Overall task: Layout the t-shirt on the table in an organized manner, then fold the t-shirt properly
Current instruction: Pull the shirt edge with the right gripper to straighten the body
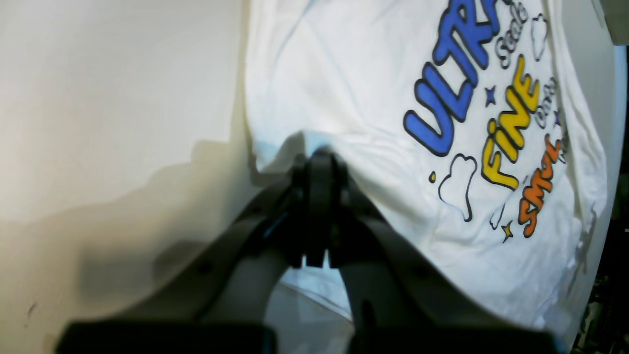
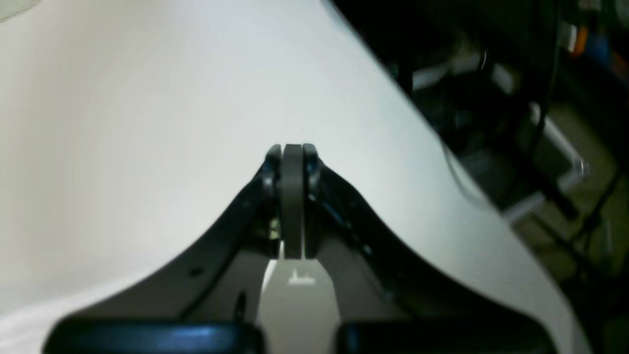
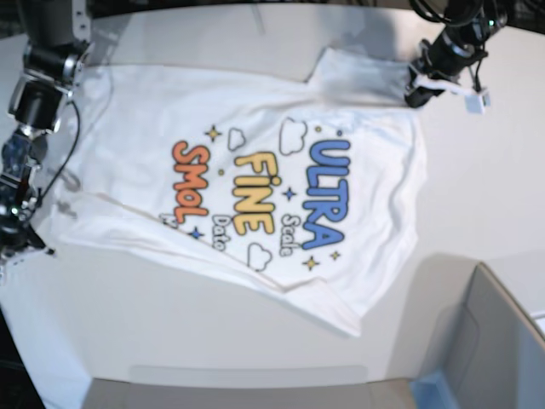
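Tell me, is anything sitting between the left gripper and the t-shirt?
Nothing visible. The left gripper is shut right on an edge of the t-shirt, pinching the fabric. The table beside it shows no other object.

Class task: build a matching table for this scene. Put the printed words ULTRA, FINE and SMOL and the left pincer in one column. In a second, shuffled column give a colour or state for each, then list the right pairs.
Column one
1. word ULTRA
2. word FINE
3. word SMOL
4. left pincer

Column two
a. orange
b. shut on the edge of the t-shirt
c. blue
d. yellow

Pairs: 1-c, 2-d, 3-a, 4-b
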### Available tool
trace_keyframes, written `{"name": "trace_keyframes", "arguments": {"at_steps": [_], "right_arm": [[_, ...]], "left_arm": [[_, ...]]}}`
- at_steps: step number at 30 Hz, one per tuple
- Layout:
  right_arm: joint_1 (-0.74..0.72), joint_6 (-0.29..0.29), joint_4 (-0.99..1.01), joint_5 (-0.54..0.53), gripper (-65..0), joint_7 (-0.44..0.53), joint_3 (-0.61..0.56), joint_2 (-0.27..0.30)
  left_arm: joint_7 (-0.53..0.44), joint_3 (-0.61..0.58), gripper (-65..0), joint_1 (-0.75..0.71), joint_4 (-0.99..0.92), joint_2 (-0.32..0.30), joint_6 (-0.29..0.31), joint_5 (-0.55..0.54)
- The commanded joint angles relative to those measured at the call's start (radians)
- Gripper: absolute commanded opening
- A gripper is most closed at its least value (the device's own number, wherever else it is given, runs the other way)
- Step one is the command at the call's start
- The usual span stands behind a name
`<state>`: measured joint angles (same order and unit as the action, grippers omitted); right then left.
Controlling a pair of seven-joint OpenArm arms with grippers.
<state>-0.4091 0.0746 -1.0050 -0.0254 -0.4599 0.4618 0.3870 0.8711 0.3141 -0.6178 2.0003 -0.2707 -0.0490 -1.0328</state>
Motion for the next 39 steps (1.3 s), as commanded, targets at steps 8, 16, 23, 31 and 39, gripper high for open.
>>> {"name": "trace_keyframes", "arguments": {"at_steps": [8,16,23,31,39], "right_arm": [[0.164,-0.008,-0.214,-0.017,-57.3,0.02,-0.12,0.007],[0.477,-0.043,-0.697,0.068,-42.8,-0.228,-0.469,0.186],[0.447,-0.172,-0.641,0.071,-43.0,-0.262,-0.403,0.209],[0.347,-0.233,-0.53,0.069,-43.0,-0.262,-0.473,0.217],[0.31,-0.238,-0.479,0.072,-43.0,-0.265,-0.565,0.211]], "left_arm": [[-0.003,0.001,-65.0,-0.006,0.015,0.008,-0.007,-0.02],[-0.002,0.001,-65.0,-0.006,0.015,0.024,-0.007,-0.02],[-0.002,0.001,-65.0,-0.006,0.014,0.024,-0.005,-0.02],[-0.002,0.001,-65.0,-0.003,0.014,0.026,-0.005,-0.02],[-0.002,0.001,-65.0,-0.006,0.014,0.026,-0.005,-0.02]]}}
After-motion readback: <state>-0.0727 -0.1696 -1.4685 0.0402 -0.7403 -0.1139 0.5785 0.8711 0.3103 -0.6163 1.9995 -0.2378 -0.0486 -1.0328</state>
